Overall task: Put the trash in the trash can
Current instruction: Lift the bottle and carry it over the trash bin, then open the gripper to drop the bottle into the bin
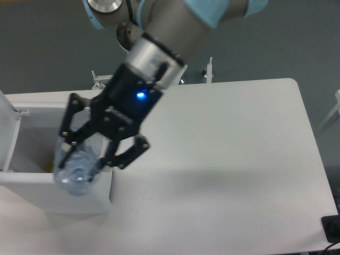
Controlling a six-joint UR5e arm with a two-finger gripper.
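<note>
My gripper [79,159] is shut on the clear bluish plastic bottle [76,171] and holds it in the air over the right front edge of the white trash can [26,183] at the left. The can's lid [9,130] stands open at its left side. The bottle's blue cap does not show. The arm and the bottle cover most of the can's inside, so the crumpled white paper is hidden.
The white table [228,159] stretches to the right of the can. The arm's base column [125,37] stands behind the table's far edge. A dark object [332,228] sits at the bottom right corner.
</note>
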